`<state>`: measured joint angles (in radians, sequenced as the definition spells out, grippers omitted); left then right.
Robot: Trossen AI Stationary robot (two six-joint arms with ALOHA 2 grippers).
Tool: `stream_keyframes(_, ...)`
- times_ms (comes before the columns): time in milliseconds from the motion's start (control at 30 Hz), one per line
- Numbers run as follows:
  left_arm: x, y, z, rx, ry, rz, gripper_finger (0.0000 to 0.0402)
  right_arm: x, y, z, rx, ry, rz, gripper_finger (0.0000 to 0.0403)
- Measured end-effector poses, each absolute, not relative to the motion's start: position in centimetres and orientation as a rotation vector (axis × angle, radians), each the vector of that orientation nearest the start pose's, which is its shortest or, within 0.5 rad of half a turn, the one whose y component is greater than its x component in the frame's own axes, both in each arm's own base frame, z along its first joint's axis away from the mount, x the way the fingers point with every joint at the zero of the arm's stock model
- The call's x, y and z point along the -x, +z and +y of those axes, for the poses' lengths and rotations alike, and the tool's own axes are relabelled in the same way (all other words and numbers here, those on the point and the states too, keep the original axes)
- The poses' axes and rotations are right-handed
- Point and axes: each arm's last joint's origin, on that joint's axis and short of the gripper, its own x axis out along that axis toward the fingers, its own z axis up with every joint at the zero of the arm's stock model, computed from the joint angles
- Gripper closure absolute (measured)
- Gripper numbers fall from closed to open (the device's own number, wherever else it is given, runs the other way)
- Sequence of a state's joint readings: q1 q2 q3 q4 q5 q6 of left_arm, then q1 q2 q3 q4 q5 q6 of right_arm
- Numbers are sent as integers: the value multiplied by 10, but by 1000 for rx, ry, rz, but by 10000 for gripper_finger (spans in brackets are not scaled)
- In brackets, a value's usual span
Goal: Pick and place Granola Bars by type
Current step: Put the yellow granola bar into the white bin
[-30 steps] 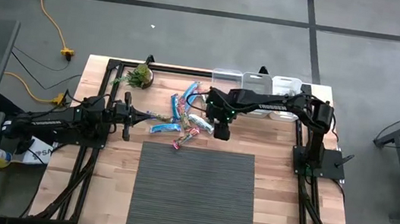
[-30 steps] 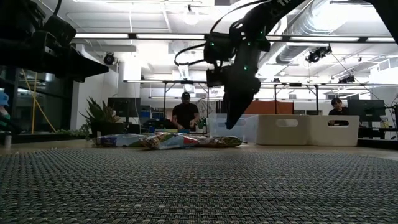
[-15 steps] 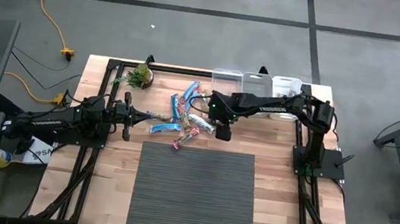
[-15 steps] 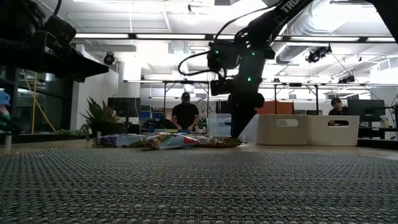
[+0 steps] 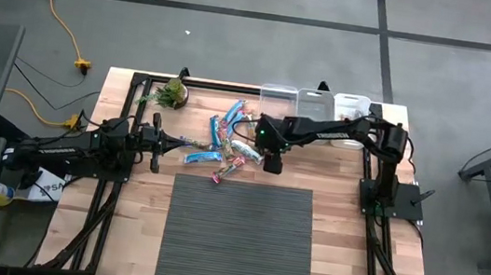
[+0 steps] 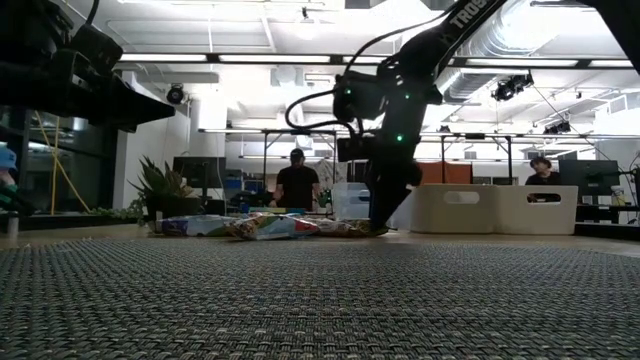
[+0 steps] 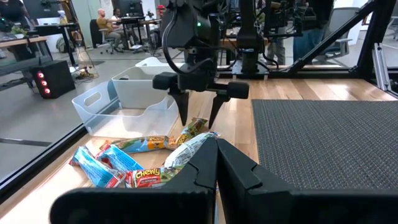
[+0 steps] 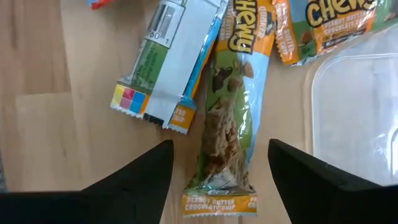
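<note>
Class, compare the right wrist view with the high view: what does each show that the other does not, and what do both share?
Only the right wrist view: the print on the granola bar lying between the open right gripper fingers, including "Chewy" lettering.

Only the high view: the potted plant, the full row of three clear bins, the dark mat, and the left gripper, shut and waiting beside the pile.

Both: the wooden table and the right gripper over the pile's right-hand end.

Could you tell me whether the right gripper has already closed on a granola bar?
No, the right gripper is open, its fingers either side of a bar.
</note>
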<state>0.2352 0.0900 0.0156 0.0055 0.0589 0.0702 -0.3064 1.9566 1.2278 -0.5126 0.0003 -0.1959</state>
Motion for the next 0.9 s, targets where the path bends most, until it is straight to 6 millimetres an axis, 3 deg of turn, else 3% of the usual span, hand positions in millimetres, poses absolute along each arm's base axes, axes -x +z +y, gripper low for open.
stream_keyframes(200, -100, 162, 22, -60, 174, 75, 400, -358, 134, -113, -16, -166, 1253, 169)
stream_keyframes(567, -100, 162, 22, -60, 174, 75, 400, -360, 132, -109, -22, -152, 1246, 248)
stream_keyframes(900, -100, 162, 22, -60, 173, 75, 400, -364, 131, -93, -18, -128, 1250, 258)
